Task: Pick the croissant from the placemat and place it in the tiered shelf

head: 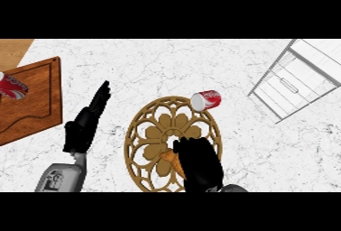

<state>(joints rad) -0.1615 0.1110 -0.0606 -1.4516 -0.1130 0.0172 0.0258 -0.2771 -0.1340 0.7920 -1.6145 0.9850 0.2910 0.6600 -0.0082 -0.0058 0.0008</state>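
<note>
A round gold openwork placemat lies on the white marble counter at centre. Over its lower right part my right hand is curled down on the croissant, of which only an orange-brown sliver shows at the hand's left edge. The croissant still rests on the placemat. My left hand is to the left of the placemat, fingers straight and pointing away, touching nothing. The white wire tiered shelf stands at the upper right, well apart from both hands.
A red soda can lies on its side at the placemat's upper right rim. At the far left sits a wooden cutting board with another red can on it.
</note>
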